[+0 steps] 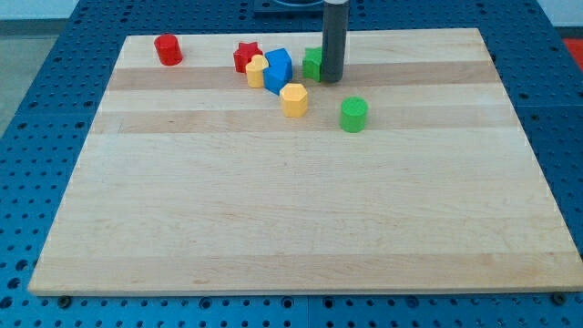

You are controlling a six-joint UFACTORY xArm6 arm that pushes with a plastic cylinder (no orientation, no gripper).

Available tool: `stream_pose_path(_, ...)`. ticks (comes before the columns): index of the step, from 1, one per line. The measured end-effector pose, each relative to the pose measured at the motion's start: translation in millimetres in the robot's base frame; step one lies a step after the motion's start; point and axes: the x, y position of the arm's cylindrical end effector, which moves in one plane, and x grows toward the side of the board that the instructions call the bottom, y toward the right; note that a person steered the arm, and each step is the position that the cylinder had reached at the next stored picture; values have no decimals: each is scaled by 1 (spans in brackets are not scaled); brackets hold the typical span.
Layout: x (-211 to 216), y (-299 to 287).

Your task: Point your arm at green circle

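Green and round, the green circle (353,114) stands on the wooden desk (291,210) in the upper middle of the frame, a little right of centre, clear of everything around it. Up and to its left, the tip (332,78) of the dark rod rests on the desk, touching or just beside a second green block (312,64) whose shape is partly hidden behind the rod. The arm carries no hand, only this rod, so nothing opens or closes.

Left of the circle sits a yellow block (294,99), and further up-left a blue block (278,70), another yellow block (256,70) and a red star (246,56) cluster together. A red cylinder (168,49) stands alone near the upper left corner.

Judging by the gap, the approach is under way but unfinished: the tip is near the circle, not at it. The next move calls for a short slide down and to the frame's right, stopping beside the circle without knocking it.
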Motion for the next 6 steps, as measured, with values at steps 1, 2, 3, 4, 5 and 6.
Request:
stream_pose_path(1,-6,-11)
stream_pose_path(2,-16,-16)
stream_pose_path(3,-30,-25)
stream_pose_path(4,-38,-33)
stream_pose_path(5,-38,-33)
stream_pose_path(6,-37,-33)
